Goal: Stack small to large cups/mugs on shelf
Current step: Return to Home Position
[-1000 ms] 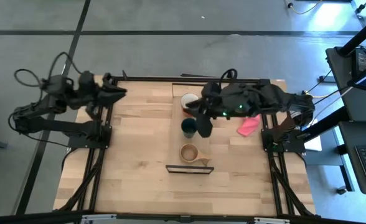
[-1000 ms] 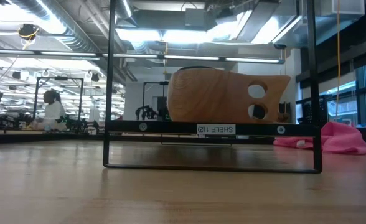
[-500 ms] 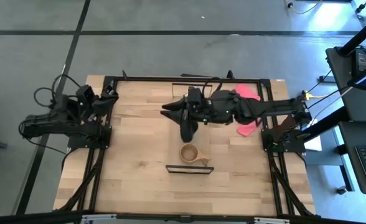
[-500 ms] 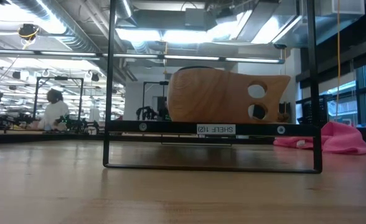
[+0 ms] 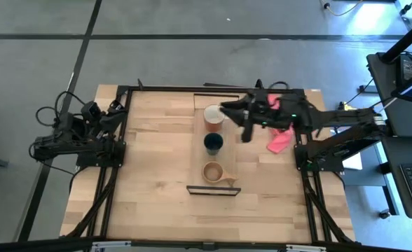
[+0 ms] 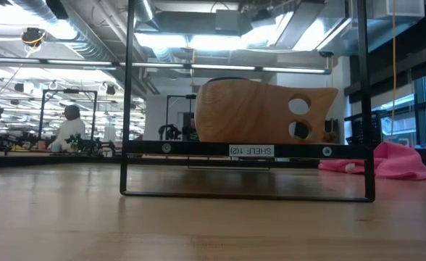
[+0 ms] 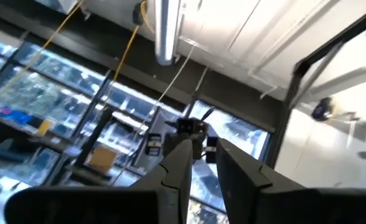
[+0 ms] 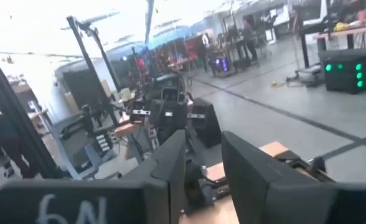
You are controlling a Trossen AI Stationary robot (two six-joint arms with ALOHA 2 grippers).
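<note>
The shelf (image 5: 228, 157) is a long light-wood board with black frame ends (image 6: 246, 149). Three cups stand apart in a row on it, each on its base. The orange-brown mug (image 5: 214, 115) is farthest, the dark green cup (image 5: 214, 143) is in the middle, and the tan wooden cup (image 5: 214, 171) is nearest. The wooden cup also shows in the low view (image 6: 260, 111). My right gripper (image 5: 228, 108) hovers beside the orange-brown mug, empty, with a narrow gap between its fingers (image 8: 203, 155). My left gripper (image 5: 116, 110) is slightly open and empty at the table's left edge.
A pink cloth (image 5: 279, 141) lies on the table to the right of the shelf and shows in the low view (image 6: 387, 161). Black rails run along the table's left and right sides. A person (image 6: 69, 127) sits far off in the room.
My right gripper has left the dark green cup. It swung toward the table's left over the shelf's far part, then drew back toward the right and far edge, to beside the orange-brown mug. My left arm has folded back toward the left edge. The cups have stayed put.
</note>
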